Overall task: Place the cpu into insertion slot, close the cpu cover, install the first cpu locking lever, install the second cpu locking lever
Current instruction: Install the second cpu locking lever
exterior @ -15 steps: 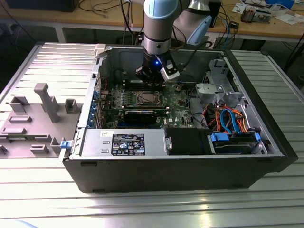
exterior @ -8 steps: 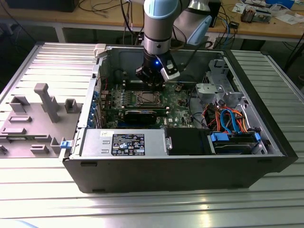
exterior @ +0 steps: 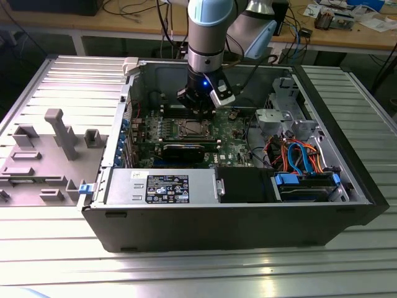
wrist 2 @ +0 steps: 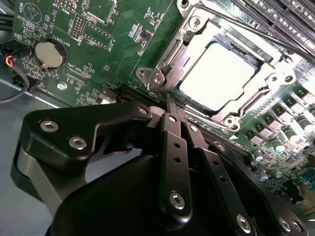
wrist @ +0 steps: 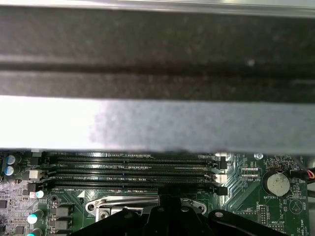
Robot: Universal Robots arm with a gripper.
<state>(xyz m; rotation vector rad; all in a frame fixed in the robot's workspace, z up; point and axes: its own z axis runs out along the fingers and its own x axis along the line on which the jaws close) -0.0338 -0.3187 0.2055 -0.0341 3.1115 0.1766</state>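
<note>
While the cpu [wrist 2: 220,73] already lies in the insertion slot [wrist 2: 248,53] under the lowered cpu cover [wrist 2: 184,49], the locking-lever step appears to be in hand. The gripper [wrist 2: 170,104], jaws together and holding nothing, sits at the cover's edge; hooking a lever likely calls for precise tip placement.

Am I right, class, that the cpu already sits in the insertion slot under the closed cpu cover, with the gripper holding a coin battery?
Not quite: in the second wrist view the coin battery sits on the motherboard, away from the gripper. The cpu does lie under the closed cpu cover.
</note>
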